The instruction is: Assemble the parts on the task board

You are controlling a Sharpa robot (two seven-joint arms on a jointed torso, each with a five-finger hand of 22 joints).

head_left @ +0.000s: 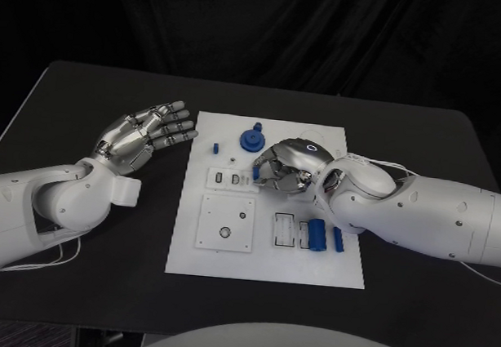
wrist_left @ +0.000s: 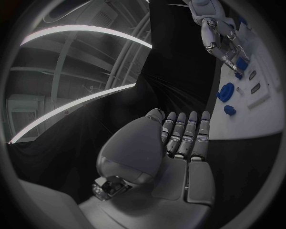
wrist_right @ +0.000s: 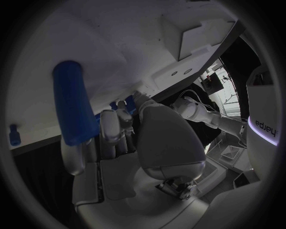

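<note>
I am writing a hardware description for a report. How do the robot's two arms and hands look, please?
Both arms have smooth, rounded white shells with bulging joints. The left hand and the right hand are silver metal, with segmented fingers and glossy curved plates. Thin pale cables run along the right arm near the wrist and trail under the left arm. The back of the right hand bears a small glowing ring.

The task board (head_left: 268, 249) is the brightest thing from above, white and sharp; around it the black worktop (head_left: 441, 157) is dim and the back is all dark; the silver left robot hand (head_left: 146, 134) shines with small glints; both wrist pictures are round with dark rims, and straight lines bend there; a close blue part (wrist_right: 74, 102) looks blurry; long bright light strips (wrist_left: 83, 31) glow.
</note>
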